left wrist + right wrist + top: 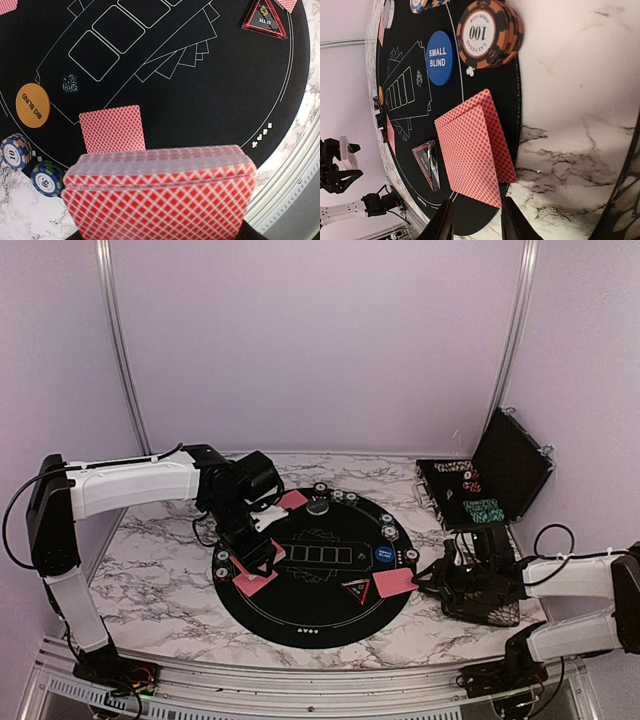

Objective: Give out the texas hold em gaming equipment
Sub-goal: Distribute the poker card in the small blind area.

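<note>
My left gripper [258,552] hovers over the left side of the round black mat [320,615], shut on a deck of red-backed cards [160,197] that hides its fingers. Below it a single card [112,128] lies face down, beside the orange Big Blind button [32,105] and two chip stacks [15,152]. My right gripper [476,222] is open and empty at the mat's right edge, just short of two overlapping cards [475,150]. Near them are the blue Small Blind button [441,57], a 100 chip stack [487,32] and the black triangle marker [427,162].
An open black case [485,480] with chips stands at the back right. A black patterned box [485,600] lies by my right arm. More chip stacks [338,496] ring the mat's far edge, with another card [293,500] at the upper left.
</note>
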Robot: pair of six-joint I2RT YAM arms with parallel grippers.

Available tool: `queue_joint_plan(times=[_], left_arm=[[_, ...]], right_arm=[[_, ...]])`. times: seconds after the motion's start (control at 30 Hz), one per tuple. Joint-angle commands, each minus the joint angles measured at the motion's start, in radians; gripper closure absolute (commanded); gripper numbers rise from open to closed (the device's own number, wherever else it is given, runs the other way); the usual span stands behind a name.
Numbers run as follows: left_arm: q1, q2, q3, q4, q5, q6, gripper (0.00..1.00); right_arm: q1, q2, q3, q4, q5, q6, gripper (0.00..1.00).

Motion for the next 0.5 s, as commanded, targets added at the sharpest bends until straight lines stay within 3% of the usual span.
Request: queue_joint_plan(times=[0.0,0.47], left_arm=[[-0.001,-0.024,-0.013,-0.007,0.006,0.009,0.45],[-0.001,-0.022,-0.012,-0.006,0.01,0.01,0.45]], right_arm=[[0.023,-0.023,0.037,-0.069,0.044,-0.032,0.69],[0.05,-0.068,0.113,-0.149,0.071,-0.055,0.63]])
